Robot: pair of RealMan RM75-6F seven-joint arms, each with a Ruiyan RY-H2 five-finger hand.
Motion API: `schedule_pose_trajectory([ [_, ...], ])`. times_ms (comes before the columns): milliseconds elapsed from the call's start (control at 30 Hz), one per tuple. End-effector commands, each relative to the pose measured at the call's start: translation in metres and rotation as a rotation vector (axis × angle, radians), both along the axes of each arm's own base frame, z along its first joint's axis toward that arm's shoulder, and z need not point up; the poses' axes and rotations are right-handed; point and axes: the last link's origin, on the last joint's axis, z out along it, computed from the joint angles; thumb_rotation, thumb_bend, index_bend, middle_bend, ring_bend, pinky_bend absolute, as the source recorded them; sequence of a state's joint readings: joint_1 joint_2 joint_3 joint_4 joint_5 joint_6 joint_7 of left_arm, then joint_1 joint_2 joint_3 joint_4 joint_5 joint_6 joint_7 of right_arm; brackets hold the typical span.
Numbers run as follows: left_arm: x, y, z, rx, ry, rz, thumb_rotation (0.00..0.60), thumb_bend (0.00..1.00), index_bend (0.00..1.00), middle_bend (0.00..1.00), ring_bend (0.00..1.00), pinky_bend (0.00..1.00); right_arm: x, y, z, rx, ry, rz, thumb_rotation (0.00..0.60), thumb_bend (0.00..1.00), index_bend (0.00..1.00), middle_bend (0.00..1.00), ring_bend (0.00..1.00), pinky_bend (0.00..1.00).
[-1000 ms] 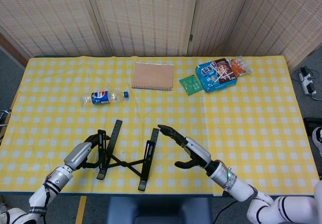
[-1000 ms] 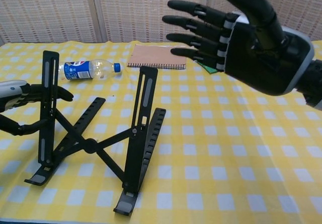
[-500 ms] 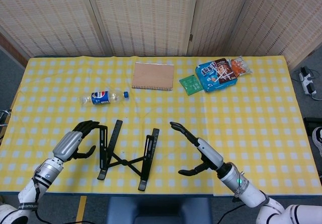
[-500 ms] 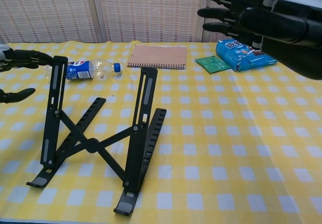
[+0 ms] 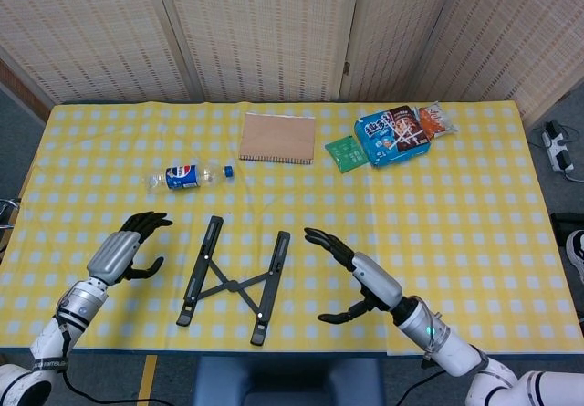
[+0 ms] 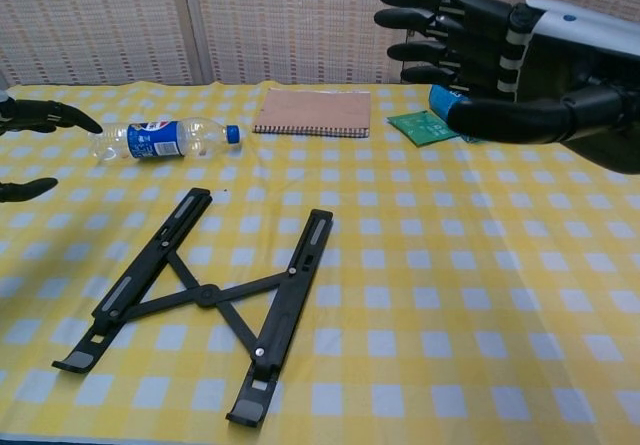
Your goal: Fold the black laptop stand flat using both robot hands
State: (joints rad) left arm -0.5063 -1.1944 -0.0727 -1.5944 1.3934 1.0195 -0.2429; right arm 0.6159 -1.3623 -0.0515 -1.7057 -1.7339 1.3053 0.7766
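Note:
The black laptop stand (image 5: 234, 281) (image 6: 205, 298) lies flat on the yellow checked cloth near the table's front edge, its two rails splayed and joined by crossed struts. My left hand (image 5: 121, 250) (image 6: 30, 153) hovers to the stand's left, fingers apart, holding nothing and clear of the stand. To the stand's right my right hand (image 5: 354, 274) (image 6: 480, 57) is raised above the table, fingers spread and empty.
A Pepsi bottle (image 5: 189, 176) (image 6: 160, 137) lies behind the stand. A brown spiral notebook (image 5: 277, 138) (image 6: 313, 112) sits at the back centre. Snack packets (image 5: 394, 135) and a green packet (image 5: 345, 152) lie at the back right. The table's front edge (image 5: 301, 348) is close to the stand.
The stand has dropped from standing upright to lying flat on the cloth. My left hand has let go and moved away to the left. My right hand stays off to the right.

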Motion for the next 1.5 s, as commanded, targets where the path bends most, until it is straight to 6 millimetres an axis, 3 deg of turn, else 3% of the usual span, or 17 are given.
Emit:
schedule_pose_trajectory([
  [33, -0.004, 0.008, -0.008, 0.029, 0.110, -0.070, 0.600, 0.46, 0.22, 0.12, 0.00, 0.00, 0.000, 0.001, -0.010, -0.063, 0.143, 0.072, 0.572, 0.20, 0.00, 0.05, 0.04, 0.00],
  [267, -0.008, 0.032, -0.036, 0.105, 0.390, -0.283, 0.600, 0.25, 0.19, 0.12, 0.00, 0.00, 0.006, 0.002, -0.035, -0.194, 0.419, 0.208, 0.600, 0.20, 0.00, 0.19, 0.17, 0.01],
  [600, -0.014, 0.068, -0.067, 0.154, 0.533, -0.448, 0.600, 0.14, 0.10, 0.08, 0.00, 0.00, 0.026, -0.001, -0.063, -0.314, 0.591, 0.303, 0.600, 0.20, 0.30, 0.47, 0.48, 0.43],
  [867, -0.007, 0.081, -0.091, 0.144, 0.515, -0.493, 0.600, 0.12, 0.06, 0.06, 0.00, 0.00, 0.038, -0.007, -0.090, -0.410, 0.701, 0.371, 0.600, 0.20, 0.43, 0.63, 0.64, 0.63],
  [1067, 0.003, 0.081, -0.108, 0.135, 0.471, -0.506, 0.600, 0.12, 0.06, 0.06, 0.00, 0.00, 0.038, -0.008, -0.106, -0.400, 0.729, 0.379, 0.600, 0.20, 0.43, 0.65, 0.65, 0.66],
  [1500, 0.020, 0.080, -0.124, 0.133, 0.438, -0.541, 0.600, 0.12, 0.06, 0.06, 0.00, 0.00, 0.031, -0.013, -0.110, -0.443, 0.747, 0.392, 0.600, 0.20, 0.44, 0.67, 0.69, 0.70],
])
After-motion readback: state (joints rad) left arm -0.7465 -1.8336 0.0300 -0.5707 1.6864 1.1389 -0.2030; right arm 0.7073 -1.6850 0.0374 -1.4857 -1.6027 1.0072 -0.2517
